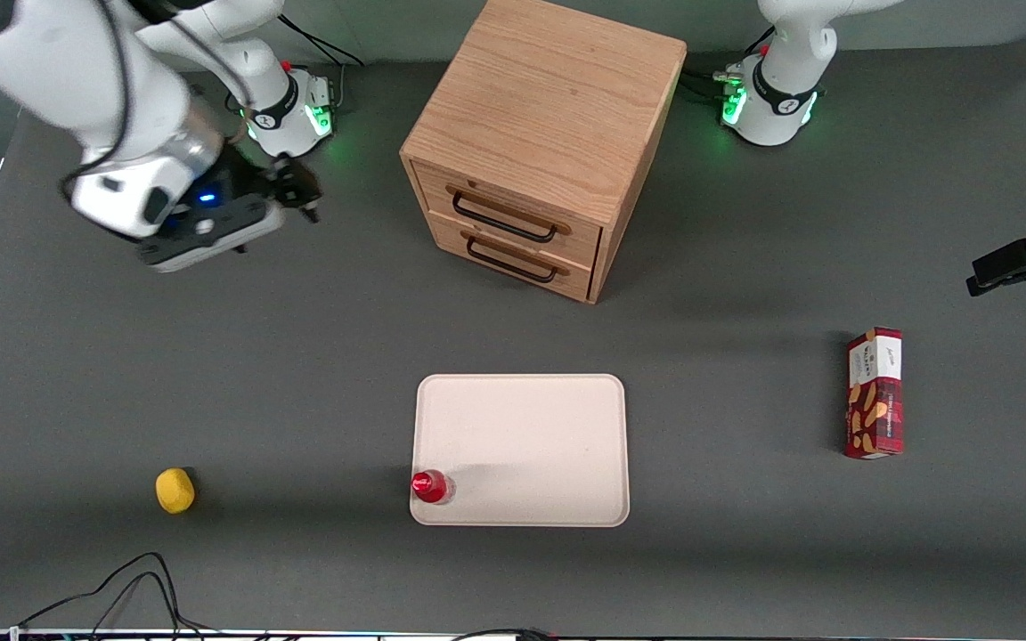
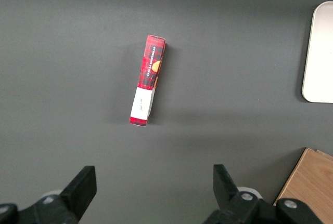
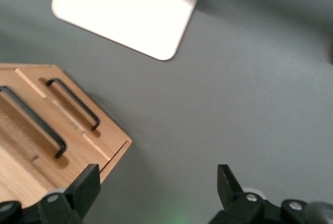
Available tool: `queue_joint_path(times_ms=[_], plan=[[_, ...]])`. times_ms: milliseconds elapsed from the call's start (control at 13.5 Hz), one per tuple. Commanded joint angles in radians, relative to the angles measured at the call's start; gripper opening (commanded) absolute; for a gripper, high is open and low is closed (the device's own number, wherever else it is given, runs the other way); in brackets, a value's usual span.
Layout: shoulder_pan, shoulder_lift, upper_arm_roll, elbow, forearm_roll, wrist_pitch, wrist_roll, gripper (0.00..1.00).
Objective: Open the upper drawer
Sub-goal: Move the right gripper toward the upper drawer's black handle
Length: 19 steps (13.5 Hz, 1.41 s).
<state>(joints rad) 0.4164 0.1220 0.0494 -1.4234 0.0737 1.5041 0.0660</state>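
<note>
While the red-capped bottle [image 1: 431, 486] on the tray [image 1: 557, 499] sits nearest the front camera, the oak cabinet [image 1: 549, 116] stands farther back with its upper drawer [image 1: 513, 212] shut. Off toward the working arm's end, the claw [image 1: 295, 189] hovers wide open above the surface [image 1: 299, 356], well apart from the handle [image 1: 504, 219]. The lower handle [image 1: 513, 259] lies just beneath, so a low approach could hook the wrong drawer.

text: none legible | red box [image 1: 875, 393]: print unreadable
</note>
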Motion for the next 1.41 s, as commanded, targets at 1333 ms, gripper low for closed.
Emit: queue_joint_path(times_ms=[1333], plan=[[0.257,0.203,0.044,-0.035,-0.003,0.243,-0.351,1.00]])
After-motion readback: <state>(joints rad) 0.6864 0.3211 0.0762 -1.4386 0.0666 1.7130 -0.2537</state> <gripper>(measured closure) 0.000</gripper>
